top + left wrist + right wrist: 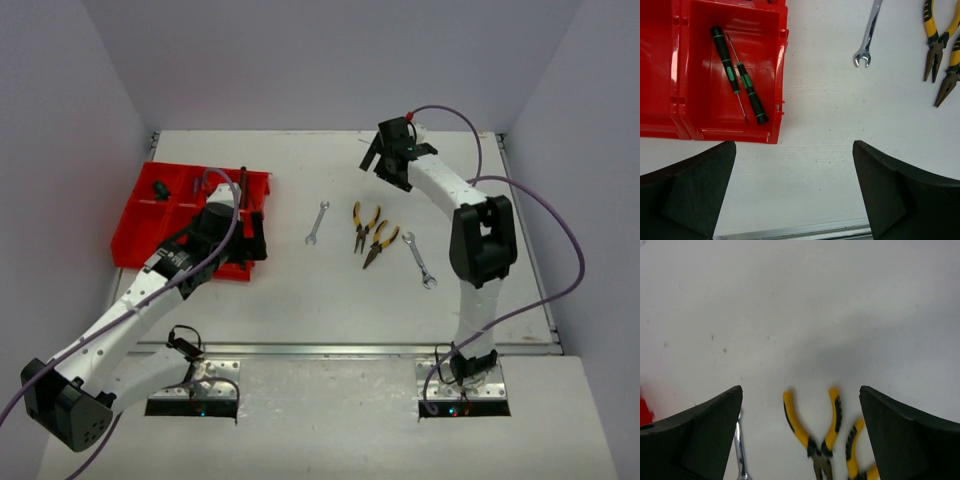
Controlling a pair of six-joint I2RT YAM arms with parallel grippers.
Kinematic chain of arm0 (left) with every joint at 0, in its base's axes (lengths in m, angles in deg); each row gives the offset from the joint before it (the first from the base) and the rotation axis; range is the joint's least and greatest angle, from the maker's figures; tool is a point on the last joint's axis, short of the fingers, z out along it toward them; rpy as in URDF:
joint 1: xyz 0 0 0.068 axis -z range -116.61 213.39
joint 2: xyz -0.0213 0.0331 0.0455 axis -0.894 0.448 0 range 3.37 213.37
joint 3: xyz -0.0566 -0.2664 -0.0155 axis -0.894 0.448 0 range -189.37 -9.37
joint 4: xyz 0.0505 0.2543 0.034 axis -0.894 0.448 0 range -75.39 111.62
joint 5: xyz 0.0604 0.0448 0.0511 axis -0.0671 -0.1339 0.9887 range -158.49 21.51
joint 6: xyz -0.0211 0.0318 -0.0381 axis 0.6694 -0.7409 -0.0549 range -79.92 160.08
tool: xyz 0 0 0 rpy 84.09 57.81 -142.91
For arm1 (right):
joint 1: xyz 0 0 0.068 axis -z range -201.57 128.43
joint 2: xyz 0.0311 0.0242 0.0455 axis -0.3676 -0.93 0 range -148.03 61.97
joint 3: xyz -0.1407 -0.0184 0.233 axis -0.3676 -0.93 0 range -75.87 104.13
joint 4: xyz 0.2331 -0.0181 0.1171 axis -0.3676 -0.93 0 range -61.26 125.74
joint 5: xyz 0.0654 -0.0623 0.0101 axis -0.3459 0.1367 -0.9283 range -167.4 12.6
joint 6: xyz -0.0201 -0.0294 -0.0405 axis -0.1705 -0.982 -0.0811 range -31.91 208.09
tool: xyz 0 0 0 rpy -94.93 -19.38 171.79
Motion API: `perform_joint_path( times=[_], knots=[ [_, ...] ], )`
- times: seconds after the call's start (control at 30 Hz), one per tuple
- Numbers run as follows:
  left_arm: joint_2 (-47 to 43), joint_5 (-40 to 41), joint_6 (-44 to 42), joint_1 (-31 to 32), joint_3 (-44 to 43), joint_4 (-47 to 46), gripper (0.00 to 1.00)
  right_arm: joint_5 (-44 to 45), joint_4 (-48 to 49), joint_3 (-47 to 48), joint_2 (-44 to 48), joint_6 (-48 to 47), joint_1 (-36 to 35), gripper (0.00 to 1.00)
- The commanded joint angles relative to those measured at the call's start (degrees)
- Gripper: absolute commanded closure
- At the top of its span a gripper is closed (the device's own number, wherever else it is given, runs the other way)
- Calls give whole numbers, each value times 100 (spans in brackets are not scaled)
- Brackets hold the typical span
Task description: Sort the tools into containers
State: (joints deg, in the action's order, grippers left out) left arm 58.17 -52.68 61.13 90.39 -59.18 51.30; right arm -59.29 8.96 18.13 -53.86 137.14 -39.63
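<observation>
The red tray [140, 235] sits at the left of the table. In the left wrist view its near compartment [781, 65] holds two green-black screwdrivers [726, 62] [752, 96]. On the table lie a silver wrench [316, 223], two yellow-handled pliers [364, 226] [380, 245] and a second wrench [421, 262]. My left gripper [256, 236] is open and empty over bare table beside the tray's right edge [794, 145]. My right gripper [386, 162] is open and empty, above the table behind the pliers [812, 432]; it also shows in the right wrist view [801, 390].
Other dark tools lie in the tray's far compartments [160, 187]. A metal strip [800, 231] runs along the table's near edge. Grey walls close the table at the left, back and right.
</observation>
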Motion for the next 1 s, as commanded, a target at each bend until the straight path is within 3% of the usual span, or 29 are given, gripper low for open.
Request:
perform_joint_path(
  times=[0.0, 0.07, 0.17, 0.23, 0.33, 0.47, 0.67, 0.8, 0.97],
  knots=[
    [-303, -75, -84, -29, 2, -454, 0, 379, -68, 1661, -1253, -1937, 122, 1],
    [-289, -285, -113, -29, 37, -501, 0, 206, 22, 2577, -1849, -2930, 254, 1],
    [-211, -509, -166, -26, 39, -549, 0, -511, 553, 2837, -2165, -4385, 474, 1],
    [-176, -578, -180, -20, 32, -549, 0, -711, 1382, 2325, -2079, -5543, 601, 1],
    [-272, -630, -172, 4, 67, -555, 0, -1170, 2229, 1641, -1929, -6414, 760, 1],
    [-399, -725, -189, 33, 119, -633, 0, -2208, 2327, 2038, -2218, -6607, 1053, 1],
    [-236, -886, -235, 33, 111, -653, 0, -2712, 2340, 3024, -3092, -6752, 1290, 1],
    [-158, -953, -258, 32, 120, -662, 0, -4063, 2146, 3599, -3654, -6156, 1751, 1],
    [-108, -1033, -283, 33, 111, -695, 0, -5129, 1822, 4055, -4203, -6216, 1993, 1]
  ],
)
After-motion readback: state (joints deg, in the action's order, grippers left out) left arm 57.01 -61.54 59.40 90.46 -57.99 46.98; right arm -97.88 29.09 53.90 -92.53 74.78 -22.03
